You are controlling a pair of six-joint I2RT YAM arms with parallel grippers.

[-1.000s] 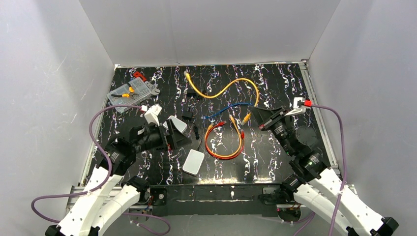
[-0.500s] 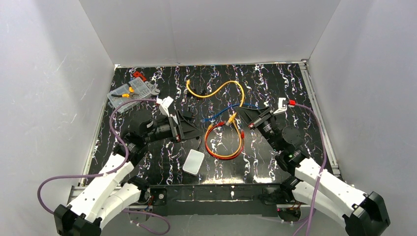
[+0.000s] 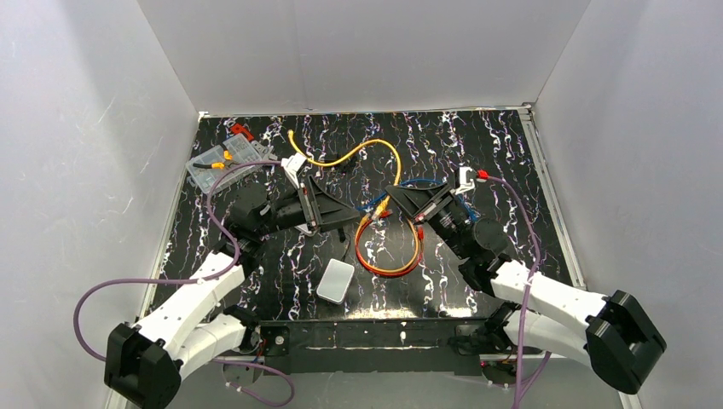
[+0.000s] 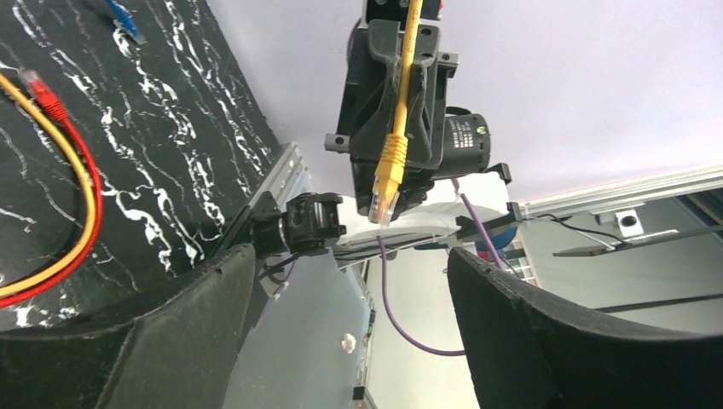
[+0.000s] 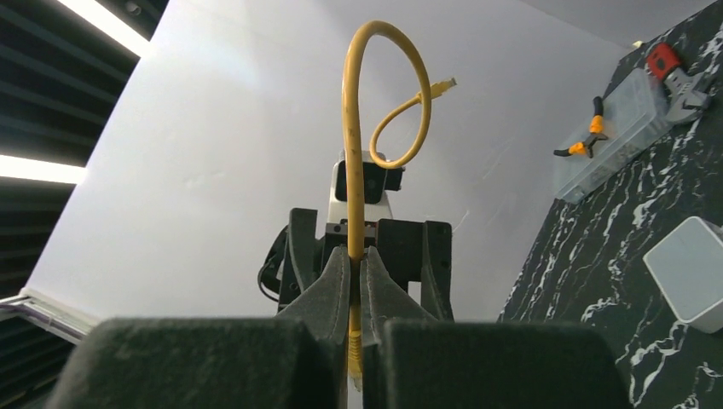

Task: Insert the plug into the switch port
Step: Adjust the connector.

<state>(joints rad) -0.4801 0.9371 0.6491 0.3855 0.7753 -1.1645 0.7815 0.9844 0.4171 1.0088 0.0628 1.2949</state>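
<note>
My right gripper is shut on a yellow cable just behind its plug, and lifted above the middle of the mat. In the right wrist view the cable rises from the pinched fingertips and loops back. My left gripper faces it from the left, open and empty. In the left wrist view the plug hangs beyond the wide gap between the two fingers. The pale flat switch box lies on the mat near the front edge, apart from both grippers. Its port is not visible. A second white box shows at the right wrist view's lower right.
A red and orange cable loop lies under the grippers, with a blue cable behind it. A clear case with pliers sits at the back left. White walls close in the mat on three sides.
Both arms have swung toward the middle. The right gripper carried the yellow cable leftward and the left gripper moved right to face it.
</note>
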